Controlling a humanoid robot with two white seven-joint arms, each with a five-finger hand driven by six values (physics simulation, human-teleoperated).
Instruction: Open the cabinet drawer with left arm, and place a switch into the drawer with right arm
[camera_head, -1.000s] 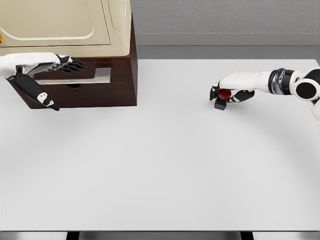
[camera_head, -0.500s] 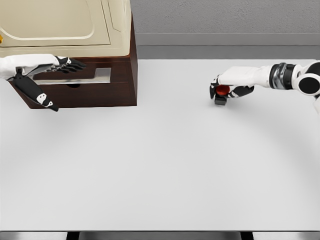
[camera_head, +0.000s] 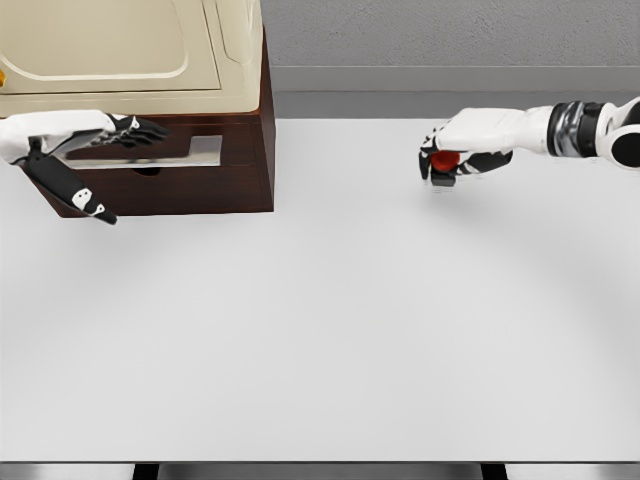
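A: Count on the table (camera_head: 320, 330)?
B: One table. One cabinet (camera_head: 200, 150), back left corner.
A: Drawers?
B: One drawer (camera_head: 160, 185) that I can make out, dark wood front.
A: Switches?
B: One switch (camera_head: 444, 163), black body, red button.
A: Hands?
B: Two. Left hand (camera_head: 95, 135) by the cabinet, right hand (camera_head: 465, 145) at the switch.
A: Anything else loose?
B: One cream-coloured unit (camera_head: 120, 50) on top of the cabinet. That's the lot.

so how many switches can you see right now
1. The switch, black with a red button, is gripped in the right hand above the white table, far right of the cabinet. The drawer's inside is mostly hidden, so another could be there.
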